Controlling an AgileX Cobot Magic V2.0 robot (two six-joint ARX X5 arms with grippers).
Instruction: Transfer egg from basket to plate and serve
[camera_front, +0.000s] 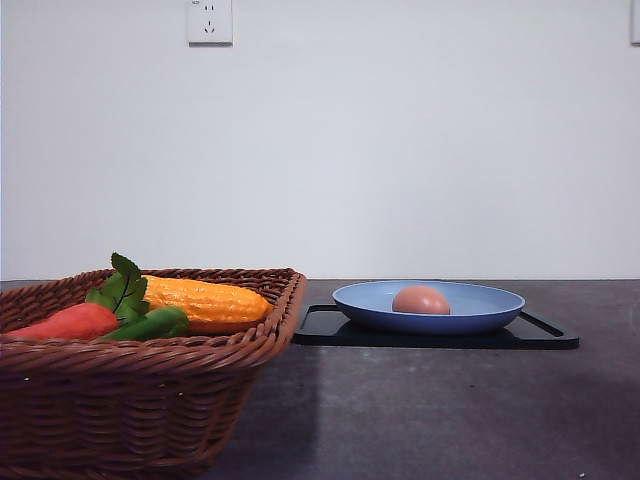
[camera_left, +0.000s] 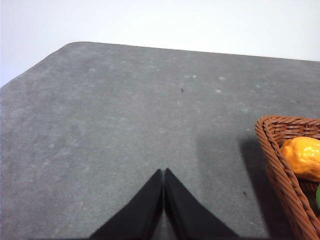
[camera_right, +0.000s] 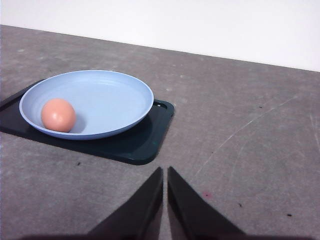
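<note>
— Where does the egg sit?

— The small, smooth pinkish-brown egg (camera_front: 421, 300) rests inside the round light-blue plate (camera_front: 480, 310), a shallow matte dish with a raised rim. From the right wrist camera the egg (camera_right: 58, 115) lies close to the plate's rim (camera_right: 135, 85) rather than at its middle. The plate stands on a flat black tray (camera_front: 540, 338) with rounded corners and a cut-out handle at each end.

— And the basket?

— The brown wicker basket (camera_front: 150, 400), tightly woven with a thick braided rim, stands well apart from the egg, just beside the tray on the robot's left. It holds a bumpy yellow-orange corn cob (camera_front: 205, 300), an orange-red carrot (camera_front: 65, 322) with green leaves (camera_front: 122, 285), and a green pod-like piece (camera_front: 150, 325) whose kind I cannot tell.

— The grippers?

— The left gripper (camera_left: 163, 172), two black tapering fingers, is closed with its tips pressed together, holding nothing, over bare tabletop near the basket's corner (camera_left: 280, 165). The right gripper (camera_right: 165, 171) shows the same black wedge shape, its fingers drawn nearly together with a thin slit between them, empty, above the table near the tray's corner (camera_right: 145, 150).

— The surface?

— A dark grey table (camera_front: 450, 410), matte and faintly speckled, with fine scratches, before a plain white wall (camera_front: 400, 130) bearing a socket (camera_front: 210, 20)
</note>
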